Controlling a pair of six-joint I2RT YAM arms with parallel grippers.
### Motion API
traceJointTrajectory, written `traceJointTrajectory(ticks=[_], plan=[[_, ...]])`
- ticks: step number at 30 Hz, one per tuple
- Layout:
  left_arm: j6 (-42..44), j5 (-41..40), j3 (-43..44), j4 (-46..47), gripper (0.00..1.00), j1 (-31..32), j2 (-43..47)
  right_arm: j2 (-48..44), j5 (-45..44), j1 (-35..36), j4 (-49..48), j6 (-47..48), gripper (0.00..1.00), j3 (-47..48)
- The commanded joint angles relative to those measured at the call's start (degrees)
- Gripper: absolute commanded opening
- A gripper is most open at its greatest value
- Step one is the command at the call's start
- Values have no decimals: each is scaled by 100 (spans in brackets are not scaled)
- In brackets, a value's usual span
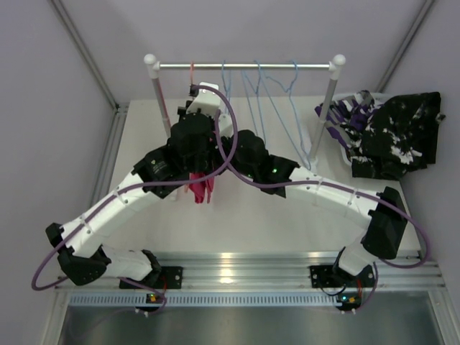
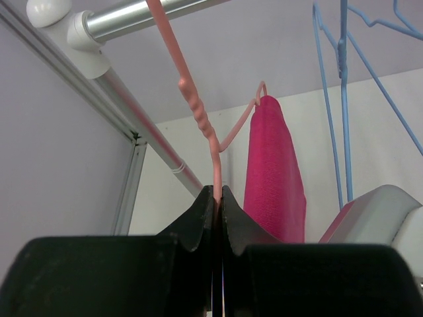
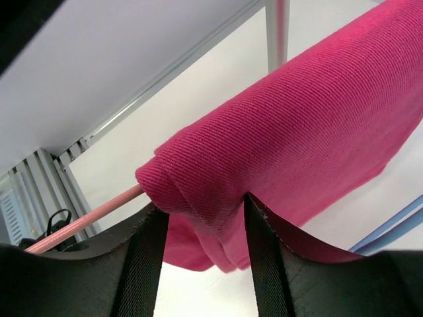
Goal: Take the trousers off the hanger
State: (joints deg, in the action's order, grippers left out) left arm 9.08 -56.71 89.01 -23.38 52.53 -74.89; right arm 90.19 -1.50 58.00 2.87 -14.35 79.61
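Observation:
The hot pink trousers [image 3: 297,139] hang folded over the bar of a pink hanger [image 2: 198,112] on the rail [image 1: 244,66]. From above they show as a pink strip [image 1: 200,188] below the two wrists. My left gripper [image 2: 219,195] is shut on the hanger's thin pink wire, just below its hook. The trousers [image 2: 272,172] hang to the right of that grip. My right gripper [image 3: 201,211] is open, its jaws standing apart around the folded edge of the trousers, with the hanger bar [image 3: 86,221] running off to the left.
Several empty blue hangers [image 1: 266,93] hang on the rail right of the pink one. Black-and-white print trousers [image 1: 399,136] and purple camouflage trousers [image 1: 348,115] lie heaped at the back right. The rack's posts [image 1: 159,100] [image 1: 329,108] stand on either side of the arms.

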Motion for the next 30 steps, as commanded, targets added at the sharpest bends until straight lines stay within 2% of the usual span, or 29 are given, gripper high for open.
traceJointTrajectory(ticks=[1, 7, 12, 20, 25, 30], plan=[[103, -191, 371, 958, 0, 20, 36, 25, -210, 141, -332, 28, 49, 300], [-99, -279, 450, 967, 0, 20, 19, 174, -1150, 264, -296, 116, 57, 388], [-65, -332, 529, 967, 0, 20, 36, 402, -1546, 291, 20, 204, 59, 617], [6, -394, 600, 949, 0, 29, 115, 622, -1854, 291, 117, 318, 59, 793], [129, -429, 652, 1002, 0, 29, 107, 675, -1696, 291, 117, 328, 59, 784], [-117, -332, 679, 852, 0, 73, 142, 763, -1845, 300, 20, 249, 60, 784]])
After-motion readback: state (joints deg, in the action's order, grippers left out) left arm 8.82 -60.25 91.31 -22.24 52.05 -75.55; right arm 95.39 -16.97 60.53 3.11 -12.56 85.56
